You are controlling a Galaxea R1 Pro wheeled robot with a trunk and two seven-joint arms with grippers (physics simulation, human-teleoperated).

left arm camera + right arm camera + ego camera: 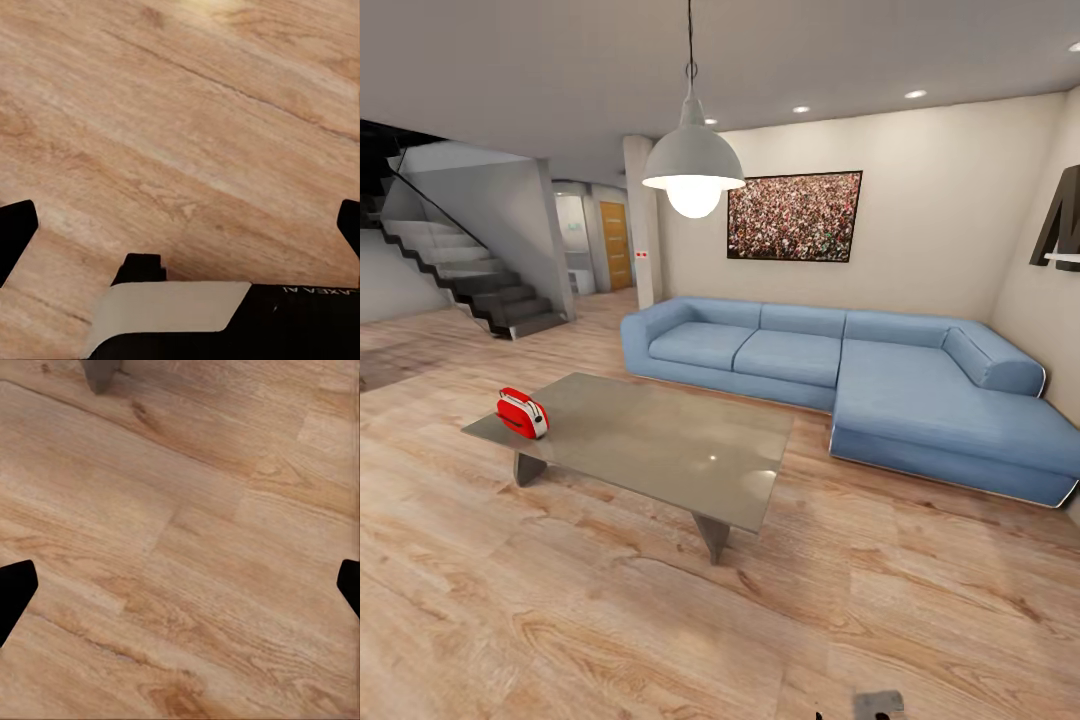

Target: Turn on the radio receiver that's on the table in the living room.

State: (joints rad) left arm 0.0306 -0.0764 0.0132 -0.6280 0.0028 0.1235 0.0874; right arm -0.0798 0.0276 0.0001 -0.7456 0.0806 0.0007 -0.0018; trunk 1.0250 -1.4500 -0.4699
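Head view, looking across a living room with a light wood plank floor (610,620). Left of centre, the low grey table (660,450) with a glossy top and angled legs. On the table's far left corner, the red radio receiver (522,412), white-trimmed, standing on the top near the edge. Behind the table, a blue L-shaped sofa (860,370) running to the right edge of the frame. Above, at upper centre, a white pendant lamp (693,170), lit. On the beige wall behind the sofa, a dark-framed picture (795,215). At upper left, a grey staircase (470,275).

Left wrist view: left gripper (180,225) spread wide, dark fingertips (15,232) at both side edges, only floor planks between them, nothing held.

Right wrist view: right gripper (180,589) likewise spread wide, fingertips (13,589) far apart over bare planks, grasping nothing; a grey table leg (100,373) at the upper left of the frame.
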